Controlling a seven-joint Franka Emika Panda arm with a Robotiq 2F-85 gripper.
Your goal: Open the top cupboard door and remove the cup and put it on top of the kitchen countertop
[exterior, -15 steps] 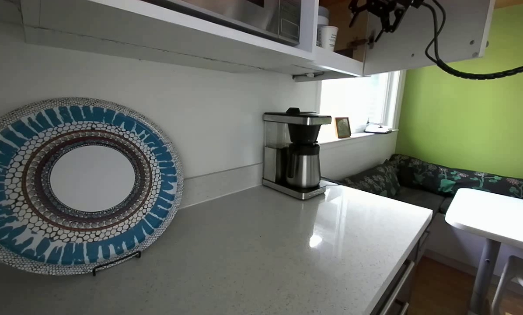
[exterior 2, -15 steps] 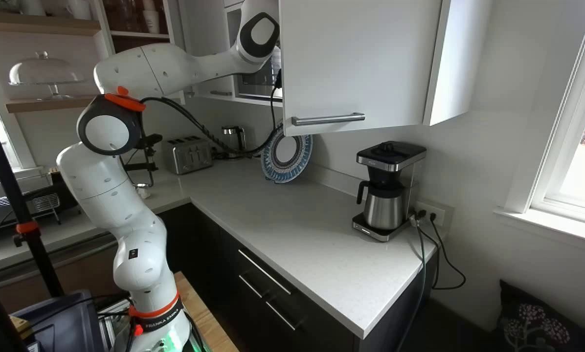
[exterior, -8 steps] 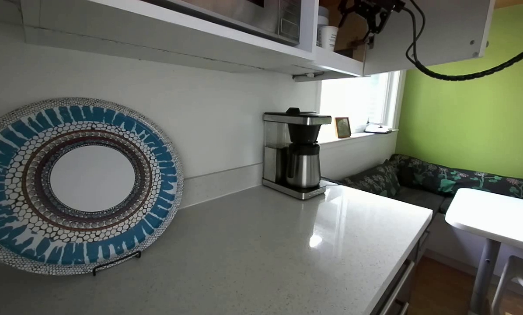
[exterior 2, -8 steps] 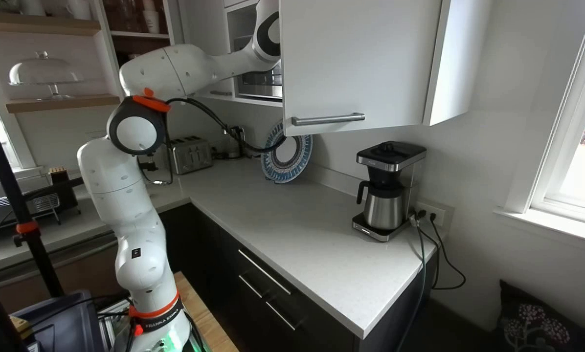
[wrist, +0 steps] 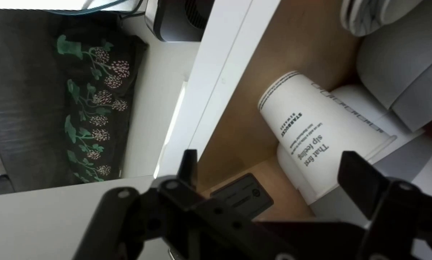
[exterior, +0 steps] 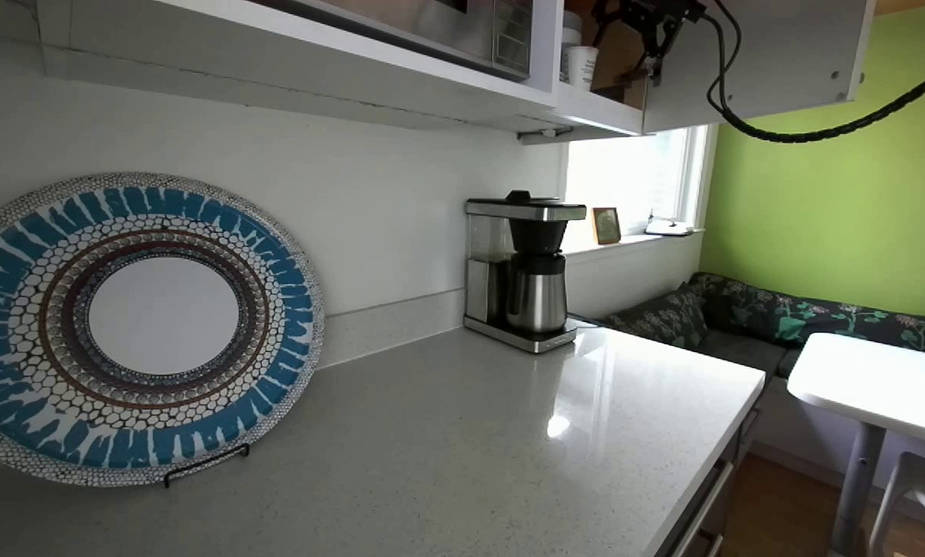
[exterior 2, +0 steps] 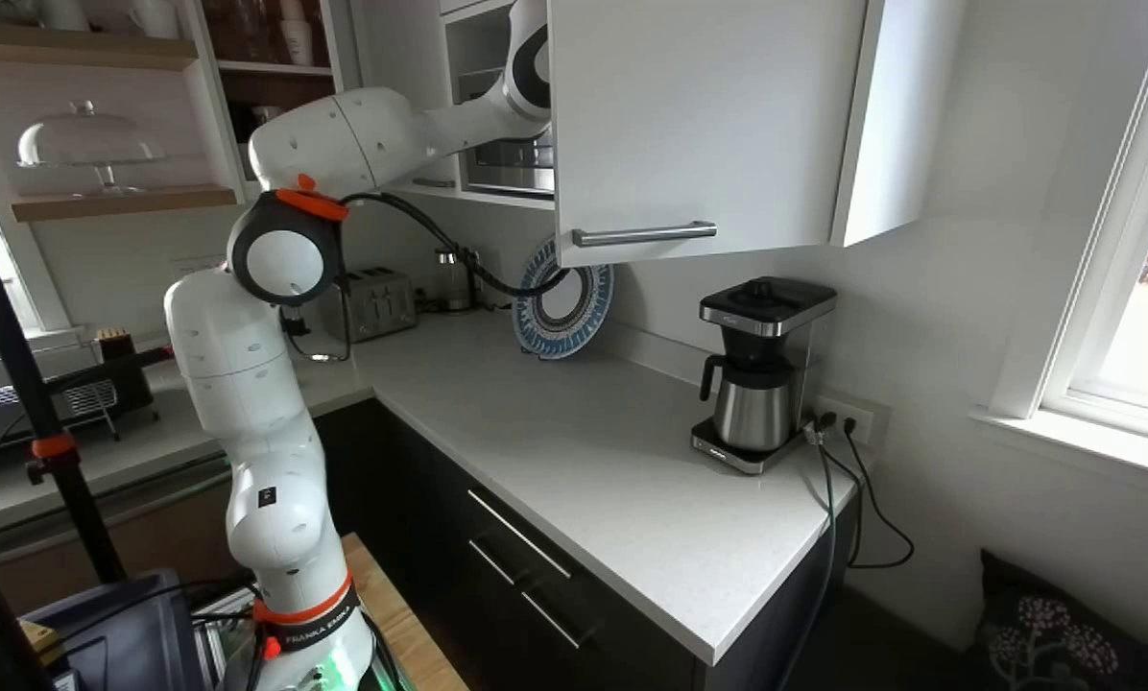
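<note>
Behind everything in an exterior view, a green wall (exterior: 834,209) stands toward three o'clock above a dark sofa (exterior: 745,352), with a bright window (exterior: 625,178) at two o'clock. You have the pale table (exterior 2: 574,422) in both exterior views; on it the coffee maker (exterior 2: 761,374) sits toward three o'clock, and in an exterior view the round plate (exterior: 161,313) leans on its black stand (exterior: 207,462) at nine o'clock. Your arm (exterior 2: 262,384) stands at nine o'clock in an exterior view, its far end hidden behind the door (exterior 2: 708,115), which is open at one o'clock with its handle (exterior 2: 643,233) low on the white face. The cup (wrist: 320,133) is inside the cupboard (exterior: 598,110), at one o'clock in an exterior view, upright and close to the front edge. In your wrist view it shows aslant at three o'clock, dark print on its side, with a grey container (wrist: 400,68) just beside it toward two o'clock and a flat dark object (wrist: 245,195) at five o'clock. Your claw (wrist: 270,168) is released: its fingers (wrist: 362,184) stand wide apart, one at seven o'clock and one at four in the wrist view, with part of the cup showing between them. You cannot tell whether the one at four touches the cup's rim.
</note>
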